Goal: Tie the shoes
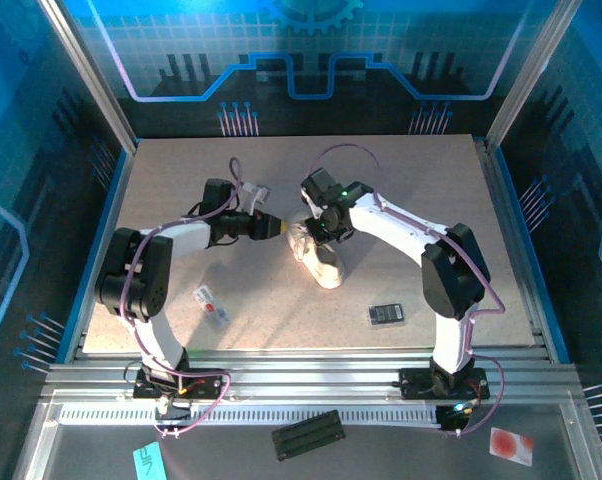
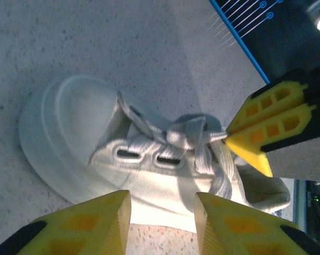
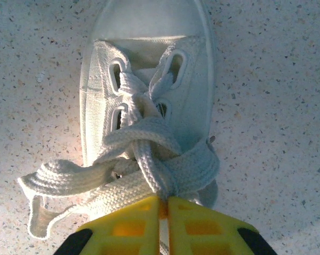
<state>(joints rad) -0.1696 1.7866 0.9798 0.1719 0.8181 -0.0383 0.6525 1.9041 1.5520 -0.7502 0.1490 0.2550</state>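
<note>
Right wrist view: the right gripper (image 3: pixel 162 202) has its yellow fingers pressed together on a strand of the laces (image 3: pixel 144 154), pinching it just below the point where the flat pale strands cross over the tongue. Another stretch of lace hangs in a loose loop above the surface to the left of the shoe (image 3: pixel 194 79), whose rounded toe points away from the camera.

From the left wrist, the left gripper (image 2: pixel 161 197) stands with its fingers apart and nothing between them, facing the long side of the shoe. The pale sole sits just past the fingertips; whether they touch it is hard to tell at this angle. Across the shoe, the other gripper's fingertips meet on the lace beside the eyelets.

Seen from above, the white shoe stands on its sole near the middle of the speckled table (image 1: pixel 411 180), between the two grippers, with the right one directly over its laced top and the left one just beside it. A small black device (image 1: pixel 386 314) lies to the shoe's right and a white-and-red packet (image 1: pixel 211 305) to its left, both nearer the arms' bases and well apart from the shoe.
</note>
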